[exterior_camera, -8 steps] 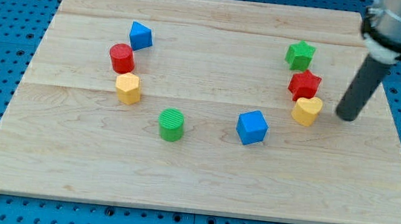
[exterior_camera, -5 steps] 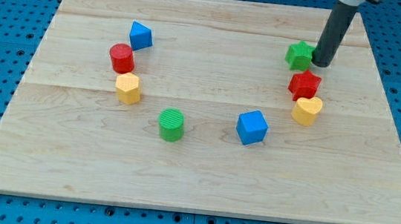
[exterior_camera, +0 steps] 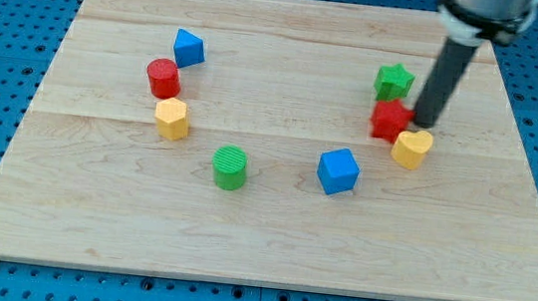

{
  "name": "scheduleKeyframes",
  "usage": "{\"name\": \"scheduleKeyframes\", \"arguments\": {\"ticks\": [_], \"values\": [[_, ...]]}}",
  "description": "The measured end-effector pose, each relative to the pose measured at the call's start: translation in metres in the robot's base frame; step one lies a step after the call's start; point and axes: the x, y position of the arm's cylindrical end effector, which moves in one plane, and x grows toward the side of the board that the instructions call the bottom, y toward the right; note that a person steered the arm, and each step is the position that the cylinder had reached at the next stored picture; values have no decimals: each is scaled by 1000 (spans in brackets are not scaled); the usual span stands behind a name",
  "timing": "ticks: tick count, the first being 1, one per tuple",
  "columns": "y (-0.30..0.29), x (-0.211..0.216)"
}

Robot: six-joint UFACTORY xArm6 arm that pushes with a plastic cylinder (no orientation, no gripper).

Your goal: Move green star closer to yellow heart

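The green star (exterior_camera: 393, 81) lies at the board's right, just above the red star (exterior_camera: 389, 120). The yellow heart (exterior_camera: 412, 147) lies below and right of the red star, touching it. My tip (exterior_camera: 421, 123) stands at the right edge of the red star, just above the yellow heart and below and right of the green star. The dark rod rises from there to the view's top right.
A blue cube (exterior_camera: 338, 171) lies left of the yellow heart. A green cylinder (exterior_camera: 231, 167) lies at the bottom middle. At the left are a blue triangle-like block (exterior_camera: 189, 48), a red cylinder (exterior_camera: 163, 78) and a yellow hexagon-like block (exterior_camera: 171, 118). The wooden board (exterior_camera: 91, 222) sits on a blue pegboard.
My tip swung up to the green star's right side, then came down to the red star's right. The green star slid slightly left and down; the red star shifted left.
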Motion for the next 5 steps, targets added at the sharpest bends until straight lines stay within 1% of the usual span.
{"name": "scheduleKeyframes", "arguments": {"ticks": [1, 3, 5], "values": [[-60, 8], [-21, 60], [36, 67]]}}
